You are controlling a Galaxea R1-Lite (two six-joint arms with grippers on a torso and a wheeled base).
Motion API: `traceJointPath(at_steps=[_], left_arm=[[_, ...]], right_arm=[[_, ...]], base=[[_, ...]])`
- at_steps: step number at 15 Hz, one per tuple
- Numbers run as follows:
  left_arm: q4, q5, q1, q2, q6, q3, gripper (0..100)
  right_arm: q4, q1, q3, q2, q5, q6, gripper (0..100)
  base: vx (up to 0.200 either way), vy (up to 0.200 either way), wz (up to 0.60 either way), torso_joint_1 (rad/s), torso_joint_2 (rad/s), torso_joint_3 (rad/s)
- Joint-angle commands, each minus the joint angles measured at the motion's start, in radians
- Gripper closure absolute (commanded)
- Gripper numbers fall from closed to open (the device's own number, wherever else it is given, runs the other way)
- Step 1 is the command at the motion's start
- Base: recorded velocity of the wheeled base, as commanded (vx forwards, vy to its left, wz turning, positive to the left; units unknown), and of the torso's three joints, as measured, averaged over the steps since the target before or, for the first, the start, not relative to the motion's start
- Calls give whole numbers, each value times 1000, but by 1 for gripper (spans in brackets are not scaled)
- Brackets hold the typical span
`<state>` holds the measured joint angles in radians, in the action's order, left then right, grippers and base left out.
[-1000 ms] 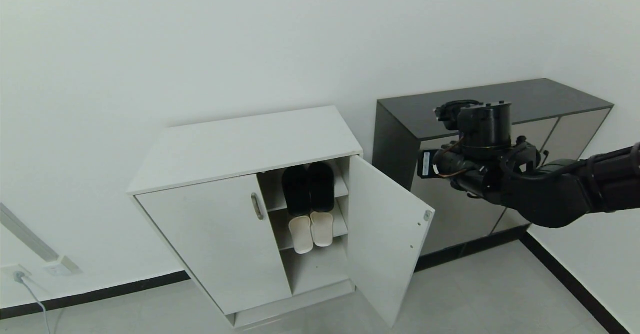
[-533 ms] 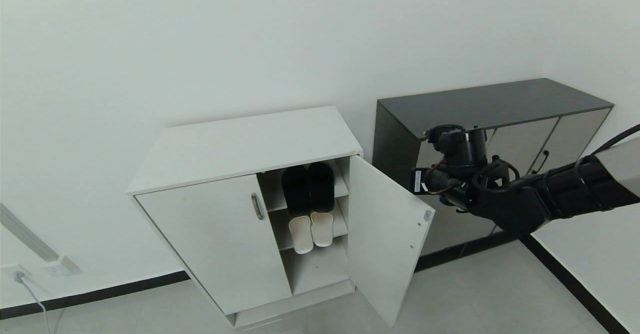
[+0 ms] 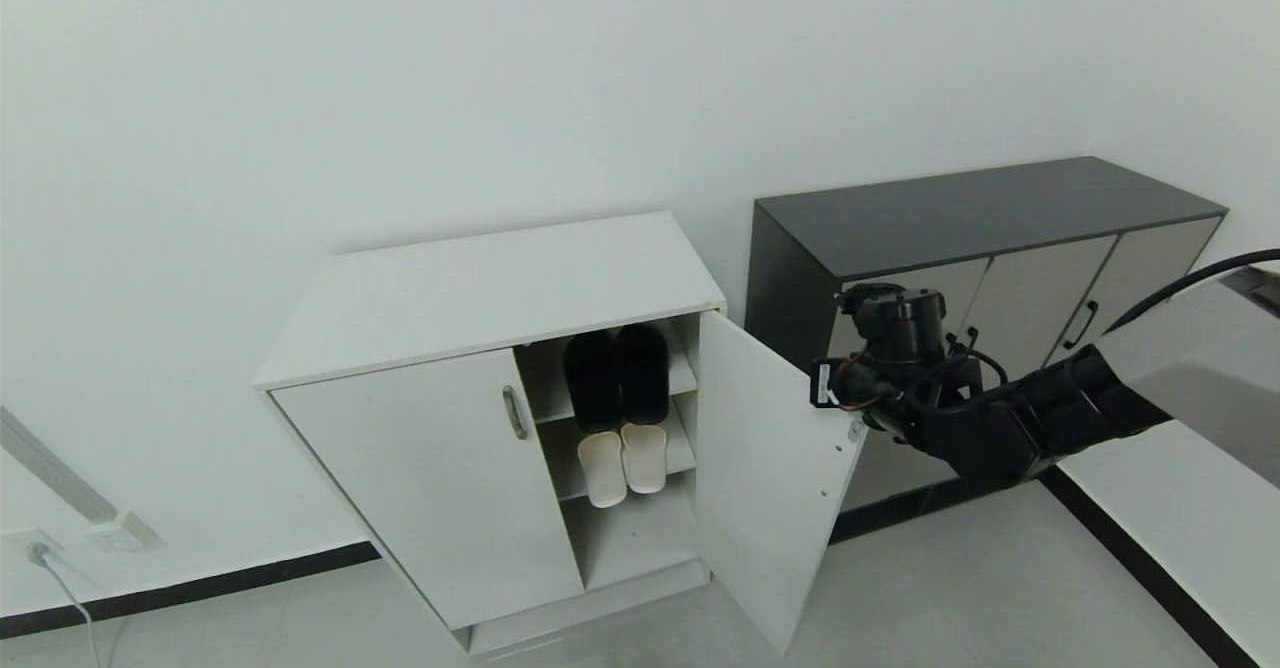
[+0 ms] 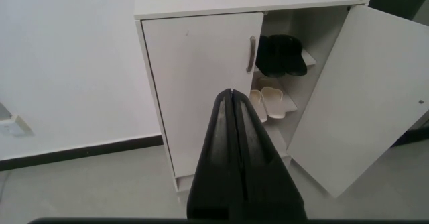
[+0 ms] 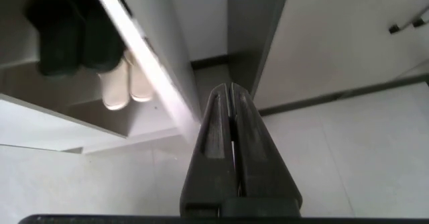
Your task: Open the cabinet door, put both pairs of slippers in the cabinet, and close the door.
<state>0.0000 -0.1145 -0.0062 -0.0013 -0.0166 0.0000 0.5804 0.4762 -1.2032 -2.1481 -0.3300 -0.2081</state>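
The white cabinet [image 3: 480, 288] stands against the wall with its left door [image 3: 430, 478] closed and its right door [image 3: 770, 478] swung open. Black slippers [image 3: 618, 376] lie on the upper shelf and white slippers [image 3: 622, 460] on the shelf below. My right arm's wrist [image 3: 900, 348] hangs just beyond the open door's outer edge. The right gripper [image 5: 231, 93] is shut and holds nothing, close beside the door edge [image 5: 144, 63]. Back from the cabinet front, my left gripper [image 4: 231, 93] is also shut and holds nothing, facing the closed door and its handle [image 4: 251, 53].
A dark cabinet [image 3: 960, 208] with grey doors stands right of the white one, close behind my right arm. A white surface [image 3: 1180, 508] runs along the right edge. A wall socket with a cable [image 3: 40, 553] sits low on the left. Bare floor [image 3: 950, 588] lies in front.
My right arm has come down and to the left, from in front of the dark cabinet to the open door's outer edge. The door and slippers have not moved.
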Motion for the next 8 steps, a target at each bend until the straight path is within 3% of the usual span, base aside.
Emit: traceJointPath(at_steps=[1,8], left_arm=[[0,-1,0,1,0,0,100],[0,-1,0,1,0,0,100]], right_arm=[[1,-4,-4,-30,0,3,100],[-2,7,-10,-35,6,4,100]], base=[[0,0,0,0,0,0],[0,0,0,0,0,0]])
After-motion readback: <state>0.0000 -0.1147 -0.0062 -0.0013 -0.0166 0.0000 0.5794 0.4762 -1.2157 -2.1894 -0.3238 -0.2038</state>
